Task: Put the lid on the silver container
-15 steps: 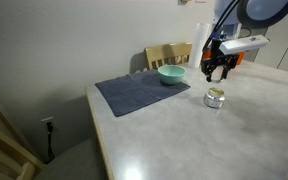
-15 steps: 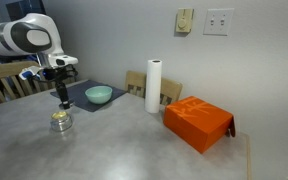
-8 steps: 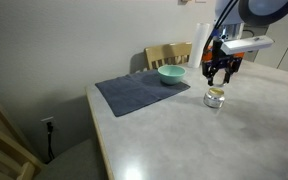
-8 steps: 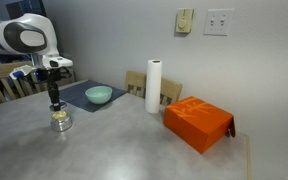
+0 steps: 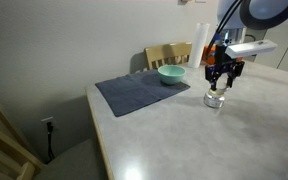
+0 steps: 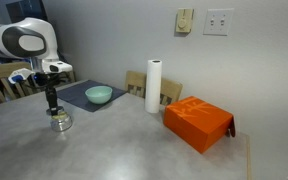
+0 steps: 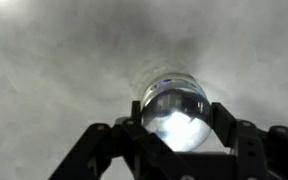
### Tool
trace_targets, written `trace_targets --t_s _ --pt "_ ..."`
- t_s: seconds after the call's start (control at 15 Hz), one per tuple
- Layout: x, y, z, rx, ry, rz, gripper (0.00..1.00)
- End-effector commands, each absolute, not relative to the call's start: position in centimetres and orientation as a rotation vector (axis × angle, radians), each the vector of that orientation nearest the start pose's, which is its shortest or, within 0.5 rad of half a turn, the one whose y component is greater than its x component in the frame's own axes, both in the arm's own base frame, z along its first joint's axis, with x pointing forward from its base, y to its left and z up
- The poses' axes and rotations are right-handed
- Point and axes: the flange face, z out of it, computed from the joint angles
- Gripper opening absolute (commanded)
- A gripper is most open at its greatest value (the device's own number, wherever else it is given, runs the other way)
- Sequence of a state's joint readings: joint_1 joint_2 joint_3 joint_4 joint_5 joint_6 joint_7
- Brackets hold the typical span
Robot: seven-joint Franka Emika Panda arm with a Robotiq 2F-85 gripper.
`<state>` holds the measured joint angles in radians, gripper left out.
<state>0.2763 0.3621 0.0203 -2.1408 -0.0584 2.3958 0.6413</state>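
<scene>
The silver container [image 5: 215,100] is a small shiny metal pot standing on the grey table, also seen in an exterior view [image 6: 59,123]. My gripper [image 5: 216,86] hangs straight above it, fingertips just over its top, as an exterior view [image 6: 54,106] also shows. In the wrist view my gripper [image 7: 176,112] is shut on the lid [image 7: 174,122], a round pale shiny cap that fills the gap between the two black fingers. A band of the container's rim [image 7: 172,79] shows just beyond the lid. Whether lid and pot touch I cannot tell.
A teal bowl [image 5: 171,74] sits on a dark blue mat [image 5: 134,92] beside the pot. An orange box [image 6: 198,122] and a paper towel roll [image 6: 154,86] stand further along the table. A wooden chair [image 5: 169,53] is behind the table.
My gripper has come down from a little above the container to just over its top. The container, bowl and box have not moved.
</scene>
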Motion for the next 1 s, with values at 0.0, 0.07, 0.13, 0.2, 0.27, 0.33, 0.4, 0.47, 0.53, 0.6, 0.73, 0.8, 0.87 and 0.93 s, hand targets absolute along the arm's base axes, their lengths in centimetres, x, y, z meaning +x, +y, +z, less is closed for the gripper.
trace_targets --t_s 0.0,0.07,0.13,0.2,0.27,0.33,0.4,0.47,0.53,0.6,0.73,0.8,0.87,0.93 --pt "54.1 16.3 21.1 -3.133 0.346 0.152 0.44" --pt "54.1 16.2 20.7 -3.132 0.324 0.161 0.44" --pt "54.2 16.1 20.4 -3.138 0.309 0.169 0.44" --pt "54.2 15.9 20.1 -3.139 0.292 0.171 0.44" --pt "54.2 15.8 19.9 -3.139 0.285 0.174 0.44" --pt "54.3 15.6 19.7 -3.141 0.271 0.174 0.44" --pt "54.3 15.6 19.6 -3.144 0.259 0.169 0.44" --pt "54.4 15.6 19.6 -3.145 0.254 0.169 0.44" --pt "54.4 15.6 19.5 -3.147 0.247 0.169 0.44" --pt "54.4 15.7 19.5 -3.149 0.242 0.166 0.44" --pt "54.4 15.8 19.7 -3.152 0.239 0.16 0.44" --pt "54.4 15.8 19.8 -3.153 0.24 0.153 0.44" --pt "54.5 15.7 19.9 -3.152 0.241 0.148 0.44" --pt "54.6 15.7 20.0 -3.15 0.243 0.144 0.44"
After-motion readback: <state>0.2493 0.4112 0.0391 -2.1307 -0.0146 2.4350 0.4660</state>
